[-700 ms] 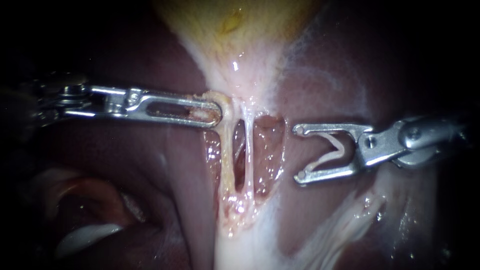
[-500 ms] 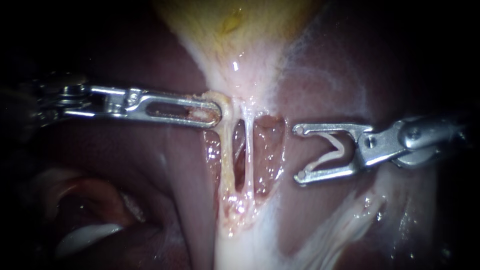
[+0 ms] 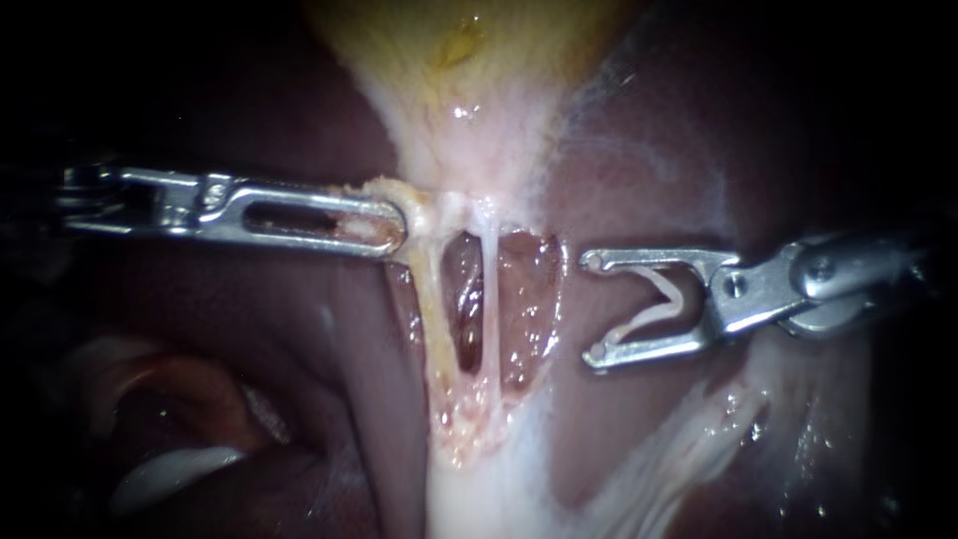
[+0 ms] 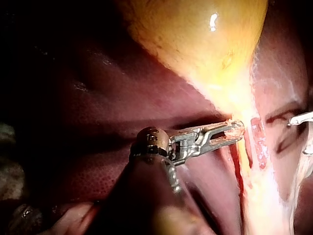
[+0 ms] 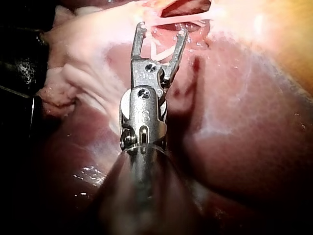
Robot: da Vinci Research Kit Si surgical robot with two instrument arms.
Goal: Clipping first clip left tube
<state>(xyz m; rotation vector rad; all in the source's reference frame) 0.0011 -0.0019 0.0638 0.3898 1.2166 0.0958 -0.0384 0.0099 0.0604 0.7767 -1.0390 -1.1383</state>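
— Left tube (image 3: 431,299), the yellowish cord: where is it?
— Exposed on the dark red liver (image 3: 249,329), below the yellow gallbladder (image 3: 469,60), just beside a thin white tube (image 3: 490,299). The left silver instrument (image 3: 384,228) lies level, jaws clamped on pale tissue (image 3: 419,205) at this tube's upper end. The right silver instrument (image 3: 596,307) stands well apart, wide jaws holding a white V-shaped clip (image 3: 667,294).

text: none legible | labels, brands: none legible | numbers: none legible | signs: none legible
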